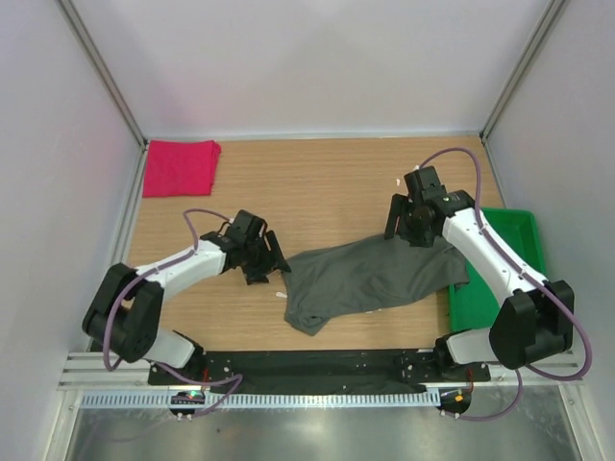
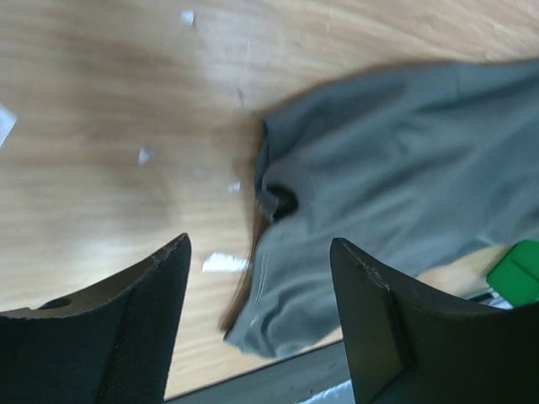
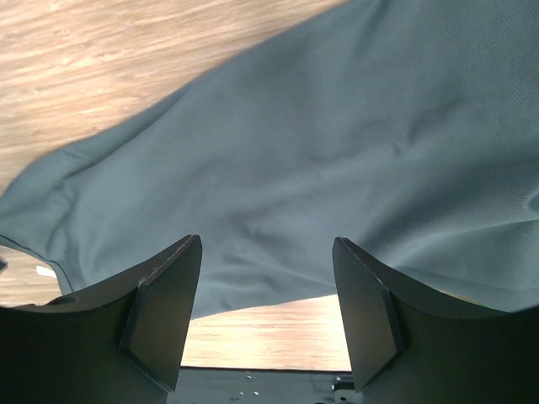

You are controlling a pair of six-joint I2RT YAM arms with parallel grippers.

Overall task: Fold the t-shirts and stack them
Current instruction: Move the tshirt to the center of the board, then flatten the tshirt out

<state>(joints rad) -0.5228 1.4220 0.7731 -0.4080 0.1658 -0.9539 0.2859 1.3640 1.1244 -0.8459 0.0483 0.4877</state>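
Jaws of the left gripper and of the right gripper are both seen apart, with nothing clamped between them. The dark grey-olive t-shirt is spread, rumpled, on the counter between the two grippers, its 3 o'clock end reaching the green tray. The left gripper is placed just beside its 9 o'clock edge, the right gripper over its 1 o'clock edge. The pinkish-red t-shirt is laid folded at the counter's 10 o'clock corner, well apart.
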